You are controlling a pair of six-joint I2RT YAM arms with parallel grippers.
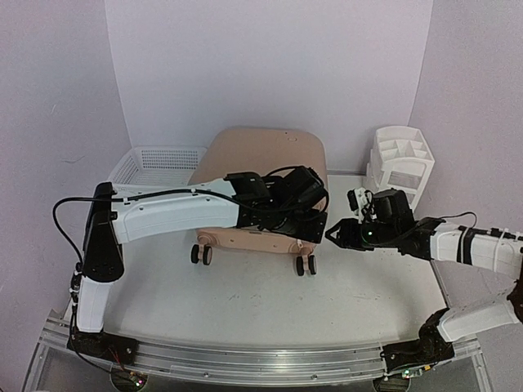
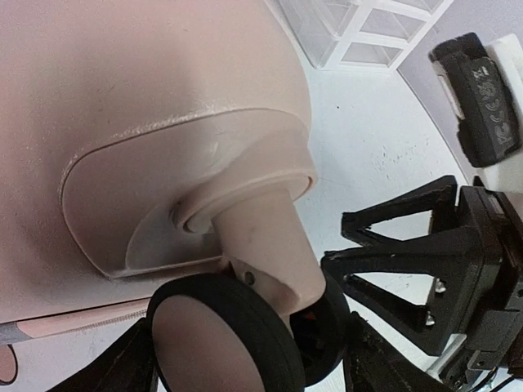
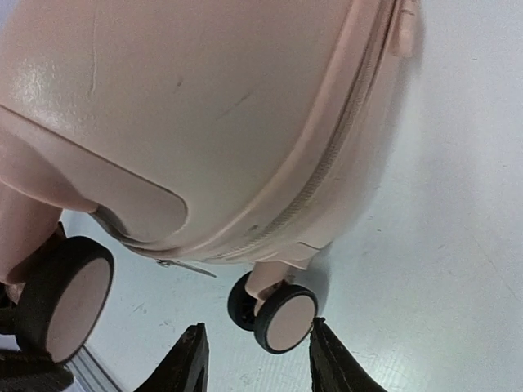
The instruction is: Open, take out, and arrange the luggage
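The luggage (image 1: 260, 159), a peach-pink hard-shell suitcase, stands closed mid-table with its caster wheels toward me. My left gripper (image 2: 249, 359) reaches to its right corner. Its fingers (image 2: 122, 367) press against both sides of the upper right twin caster wheel (image 2: 229, 335), which is hidden from above. Just to the right my right gripper (image 1: 333, 235) points at the same corner and stands open with nothing between its fingers (image 3: 189, 359). Past its tips I see the lower right caster wheel (image 3: 282, 314), the closed zipper (image 3: 327, 180) and a zipper pull (image 3: 188, 265).
A white mesh basket (image 1: 155, 167) sits behind the suitcase on the left. A white drawer organizer (image 1: 400, 163) stands at the back right, close to my right arm. Lilac walls enclose the table on three sides.
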